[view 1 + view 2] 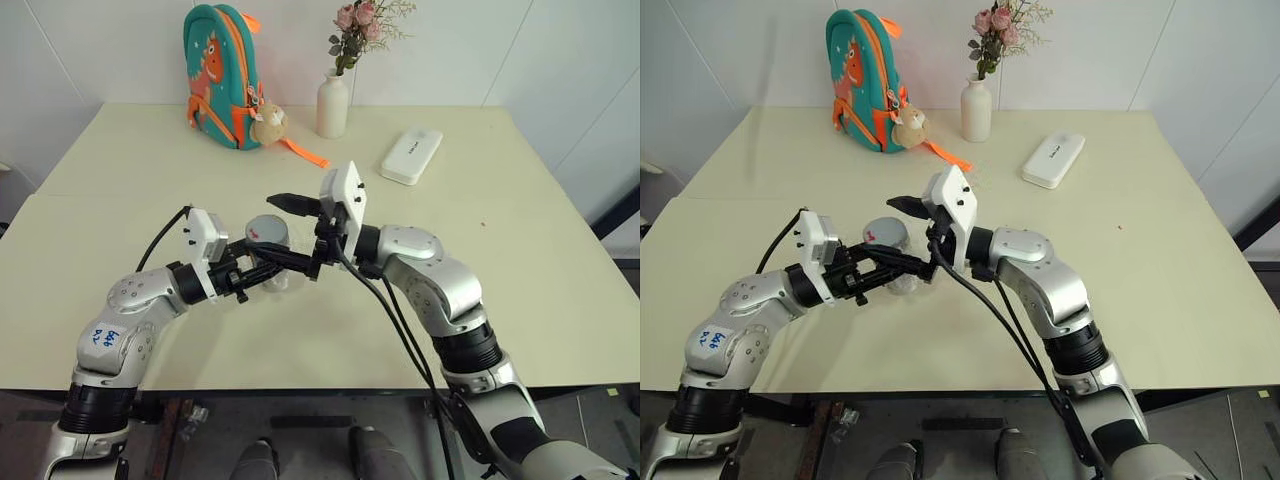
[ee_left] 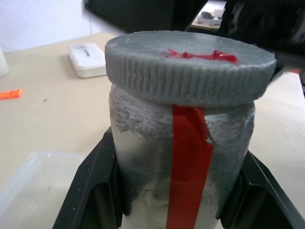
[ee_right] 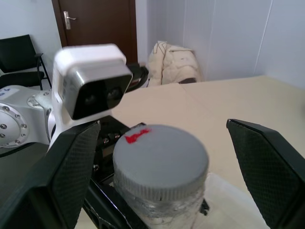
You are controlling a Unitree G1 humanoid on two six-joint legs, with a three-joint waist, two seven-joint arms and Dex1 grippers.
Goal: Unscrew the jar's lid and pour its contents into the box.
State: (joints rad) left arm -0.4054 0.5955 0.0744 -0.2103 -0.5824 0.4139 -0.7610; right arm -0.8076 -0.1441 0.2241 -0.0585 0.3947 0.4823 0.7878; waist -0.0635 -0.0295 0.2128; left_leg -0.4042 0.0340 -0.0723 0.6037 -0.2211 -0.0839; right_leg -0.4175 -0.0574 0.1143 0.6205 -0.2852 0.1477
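The jar (image 2: 157, 157), clear plastic with a red strip down its side, is held upright above the table by my left gripper (image 1: 272, 262), which is shut on its body. Its grey ribbed lid (image 3: 159, 162), with a red mark on top, sits on the jar. My right gripper (image 3: 164, 164) comes in from the right and is open, one finger on each side of the lid and clear of it. The box (image 2: 28, 186), a shallow clear tray, lies on the table just below and beside the jar. The contents cannot be made out through the jar's wall.
At the back of the table stand a teal backpack (image 1: 222, 75) with a plush toy, a white vase of flowers (image 1: 333, 103) and a flat white case (image 1: 411, 154). An orange strap (image 1: 308, 155) lies near the backpack.
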